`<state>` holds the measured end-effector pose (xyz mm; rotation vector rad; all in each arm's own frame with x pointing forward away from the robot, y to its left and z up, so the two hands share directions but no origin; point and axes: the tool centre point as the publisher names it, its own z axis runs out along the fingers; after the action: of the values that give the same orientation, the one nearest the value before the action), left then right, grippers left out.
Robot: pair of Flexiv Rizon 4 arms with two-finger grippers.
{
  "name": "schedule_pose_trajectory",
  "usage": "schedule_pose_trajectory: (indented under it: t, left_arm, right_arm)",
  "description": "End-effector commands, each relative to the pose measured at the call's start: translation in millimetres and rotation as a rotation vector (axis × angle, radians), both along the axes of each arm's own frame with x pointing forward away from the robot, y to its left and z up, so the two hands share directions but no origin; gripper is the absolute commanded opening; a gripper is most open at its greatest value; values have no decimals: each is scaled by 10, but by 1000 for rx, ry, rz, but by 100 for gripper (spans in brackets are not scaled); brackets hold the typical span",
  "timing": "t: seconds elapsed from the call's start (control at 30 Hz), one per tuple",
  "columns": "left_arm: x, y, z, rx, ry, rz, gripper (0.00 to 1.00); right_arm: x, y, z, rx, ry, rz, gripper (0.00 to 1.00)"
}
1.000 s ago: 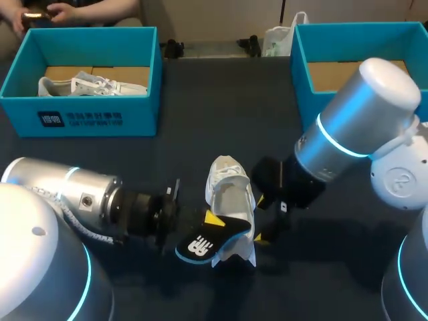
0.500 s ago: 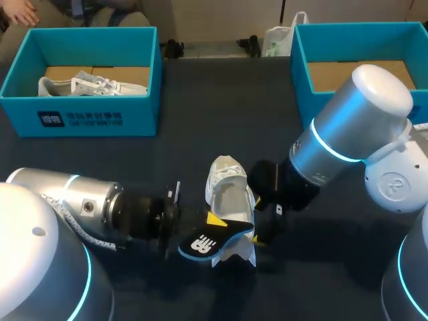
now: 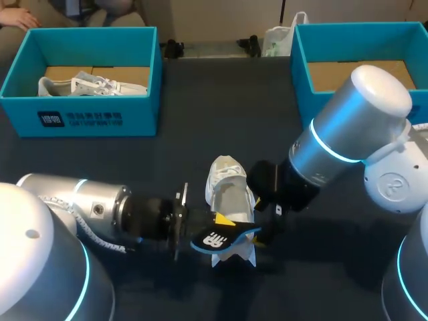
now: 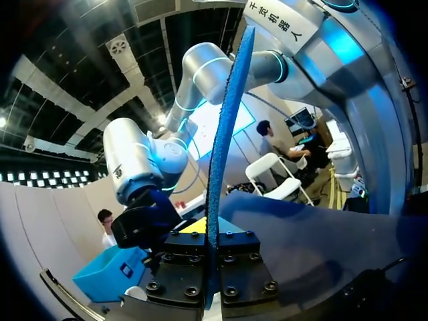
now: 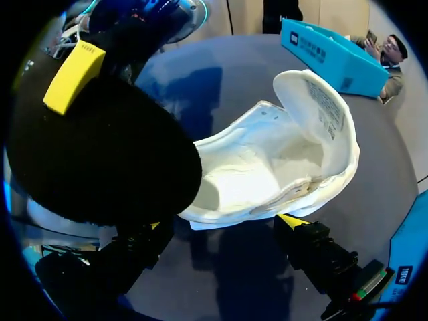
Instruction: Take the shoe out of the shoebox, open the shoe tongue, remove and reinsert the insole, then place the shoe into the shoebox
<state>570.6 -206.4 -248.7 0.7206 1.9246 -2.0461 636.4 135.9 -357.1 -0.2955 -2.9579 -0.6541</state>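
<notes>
Two teal boxes stand on the dark tabletop (image 3: 221, 114): the left shoebox (image 3: 80, 117) at 10 o'clock and the right shoebox (image 3: 301, 67) at 2 o'clock. There are two white shoes. The boxed shoe (image 3: 87, 85) lies inside the left shoebox. The loose shoe (image 3: 229, 190) (image 5: 267, 167) sits near the tabletop's centre with its tongue folded back. One insole (image 3: 217, 239) (image 4: 224, 147) (image 5: 100, 160), black with a blue edge, hangs tilted over the loose shoe's 6 o'clock end.

The left tool (image 3: 207, 227) (image 4: 206, 264), coming in from 8 o'clock, is clamped on the insole, which stands edge-on in its grip. The right tool (image 3: 265, 221) (image 5: 224, 224), coming in from 3 o'clock, is open beside the loose shoe. It does not grip the shoe.
</notes>
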Motion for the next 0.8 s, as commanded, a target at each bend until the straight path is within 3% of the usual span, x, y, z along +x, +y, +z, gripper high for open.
schedule_pose_trajectory:
  t: [0.03,0.8]
  left_arm:
    - [-3,-69,-66,6,3,15,0]
    - [134,-168,-234,24,47,78,0]
  right_arm:
    - [-8,4,-6,0,-1,-1,100]
    - [-8,4,-6,0,-1,-1,100]
